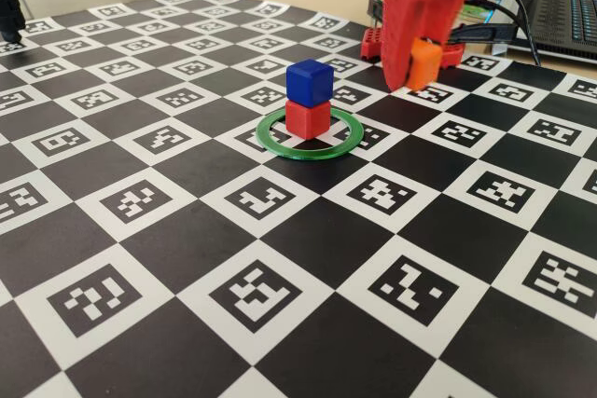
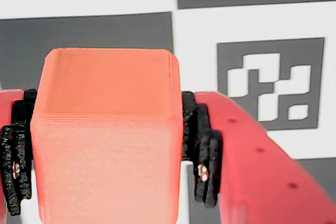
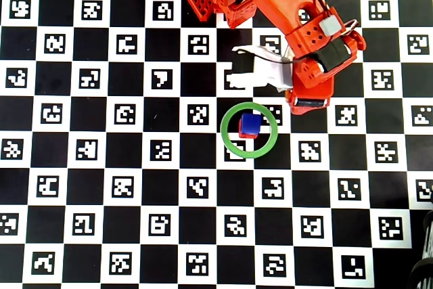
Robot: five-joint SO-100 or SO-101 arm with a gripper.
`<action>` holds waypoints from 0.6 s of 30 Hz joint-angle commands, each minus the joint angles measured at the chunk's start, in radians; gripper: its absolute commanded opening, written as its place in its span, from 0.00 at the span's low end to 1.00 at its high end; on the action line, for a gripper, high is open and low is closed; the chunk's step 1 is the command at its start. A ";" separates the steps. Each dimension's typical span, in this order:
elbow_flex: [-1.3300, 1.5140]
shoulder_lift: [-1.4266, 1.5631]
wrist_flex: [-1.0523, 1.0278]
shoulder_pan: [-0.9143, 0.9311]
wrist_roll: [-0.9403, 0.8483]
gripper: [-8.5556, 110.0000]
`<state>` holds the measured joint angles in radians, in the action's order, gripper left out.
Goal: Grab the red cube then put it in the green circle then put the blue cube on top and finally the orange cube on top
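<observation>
The red cube (image 1: 307, 119) sits inside the green circle (image 1: 309, 154), and the blue cube (image 1: 310, 81) is stacked squarely on top of it. In the overhead view the blue cube (image 3: 250, 124) covers nearly all of the red cube (image 3: 247, 135) within the green circle (image 3: 249, 156). My red gripper (image 1: 418, 76) is behind and to the right of the stack, shut on the orange cube (image 1: 425, 63) well above the mat. The wrist view shows the orange cube (image 2: 105, 140) clamped between the black pads (image 2: 202, 145) of the gripper (image 2: 107, 150). From overhead the gripper (image 3: 308, 104) hides the orange cube.
A black-and-white checkered mat (image 1: 280, 258) with printed markers covers the table. The arm's red base (image 1: 373, 44) stands at the back. A laptop (image 1: 569, 16) and cables lie at the back right. A black object (image 1: 9, 11) is at the far left edge.
</observation>
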<state>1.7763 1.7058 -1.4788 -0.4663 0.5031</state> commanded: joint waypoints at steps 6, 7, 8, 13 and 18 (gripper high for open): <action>-0.273 0.060 -0.160 0.117 -0.178 0.18; -0.275 0.060 -0.164 0.123 -0.195 0.18; -0.276 0.060 -0.167 0.130 -0.210 0.18; -0.282 0.055 -0.167 0.175 -0.244 0.18; -0.284 0.035 -0.140 0.224 -0.265 0.18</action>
<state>1.5831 1.7073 -1.6383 -0.2746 0.2485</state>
